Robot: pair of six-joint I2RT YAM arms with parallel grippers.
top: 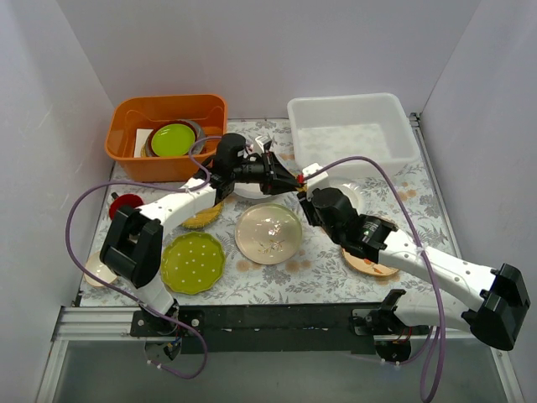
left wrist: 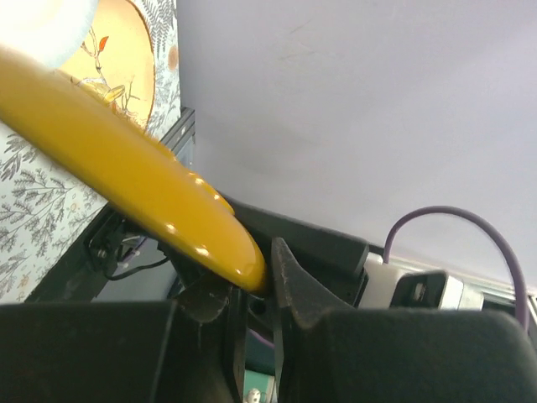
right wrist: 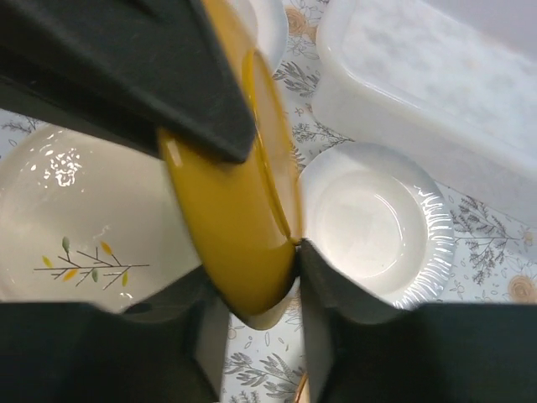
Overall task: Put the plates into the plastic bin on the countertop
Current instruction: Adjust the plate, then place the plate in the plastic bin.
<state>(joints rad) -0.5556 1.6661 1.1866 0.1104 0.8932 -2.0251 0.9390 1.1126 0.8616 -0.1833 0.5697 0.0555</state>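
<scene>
The mustard yellow plate (right wrist: pixel 239 218) stands on edge in the air over the countertop (top: pixel 319 269), held from both sides. My left gripper (left wrist: pixel 262 284) is shut on one part of its rim; it also shows in the top view (top: pixel 288 177). My right gripper (right wrist: pixel 292 252) is shut on the rim opposite, and shows in the top view (top: pixel 304 192). The plate slants across the left of the left wrist view (left wrist: pixel 126 168). The plastic bin (top: pixel 352 126) stands at the back right, with no plates showing in it. A white plate (right wrist: pixel 377 222) lies below, just in front of the bin.
On the countertop lie a cream floral plate (top: pixel 268 233), a lime green dotted plate (top: pixel 193 262), a woven straw-yellow plate (top: pixel 204 218), a second white plate (top: pixel 249 190) and a tan plate (top: pixel 369 262) under my right arm. An orange tub (top: pixel 166 134) and red mug (top: pixel 126 204) stand left.
</scene>
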